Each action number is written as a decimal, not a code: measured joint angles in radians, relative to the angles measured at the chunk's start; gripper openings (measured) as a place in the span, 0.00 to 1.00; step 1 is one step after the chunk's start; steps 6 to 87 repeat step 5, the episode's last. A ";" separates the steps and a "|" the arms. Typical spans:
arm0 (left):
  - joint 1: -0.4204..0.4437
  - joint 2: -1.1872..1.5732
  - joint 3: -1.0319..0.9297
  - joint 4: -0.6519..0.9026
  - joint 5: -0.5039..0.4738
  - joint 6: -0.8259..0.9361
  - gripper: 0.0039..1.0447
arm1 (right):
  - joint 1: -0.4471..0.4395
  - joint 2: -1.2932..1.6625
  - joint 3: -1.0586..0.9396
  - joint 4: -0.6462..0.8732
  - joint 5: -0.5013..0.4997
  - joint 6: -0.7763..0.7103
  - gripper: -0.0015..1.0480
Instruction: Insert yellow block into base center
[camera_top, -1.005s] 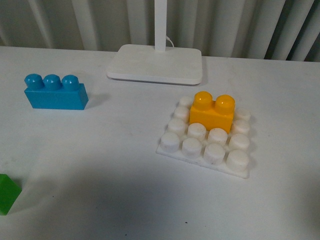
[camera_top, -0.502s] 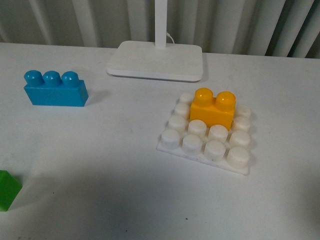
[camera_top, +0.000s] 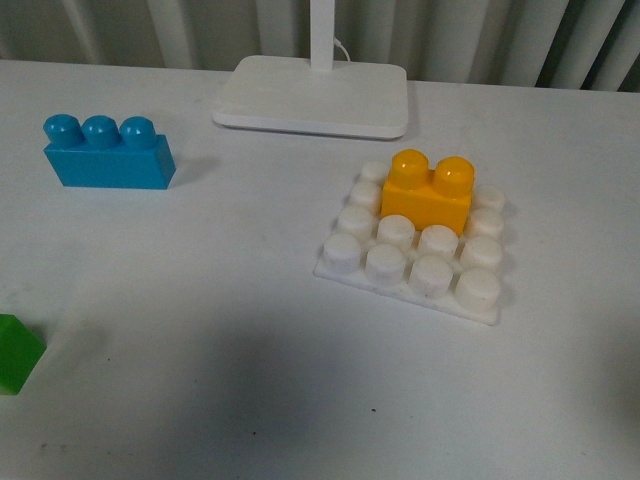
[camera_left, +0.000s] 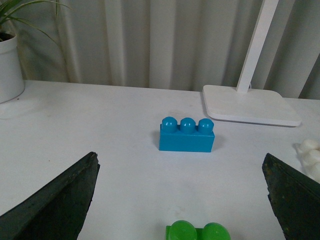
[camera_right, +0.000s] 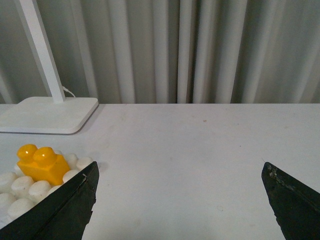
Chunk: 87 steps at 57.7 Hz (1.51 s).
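Yellow block (camera_top: 427, 190) sits upright on the base (camera_top: 415, 262), pressed onto middle studs towards its far side, with the two near rows of studs bare. Both lie on the white desk (camera_top: 250, 260), right of centre. Far behind stands the lamp stand (camera_top: 312, 96); a blue brick (camera_top: 107, 153) rests at far left, and a green block (camera_top: 17, 352) at the near left edge. Left pincer (camera_left: 182, 200) and right pincer (camera_right: 180, 200) are spread wide, gripping nothing, clear of the block.
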<state>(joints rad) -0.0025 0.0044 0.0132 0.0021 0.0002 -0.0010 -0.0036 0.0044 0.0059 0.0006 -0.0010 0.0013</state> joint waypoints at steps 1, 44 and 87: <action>0.000 0.000 0.000 0.000 0.000 0.000 0.94 | 0.000 0.000 0.000 0.000 0.000 0.000 0.91; 0.000 0.000 0.000 0.000 0.000 0.000 0.94 | 0.000 0.000 0.000 0.000 0.000 0.000 0.91; 0.000 0.000 0.000 0.000 0.000 0.000 0.94 | 0.000 0.000 0.000 0.000 0.000 0.000 0.91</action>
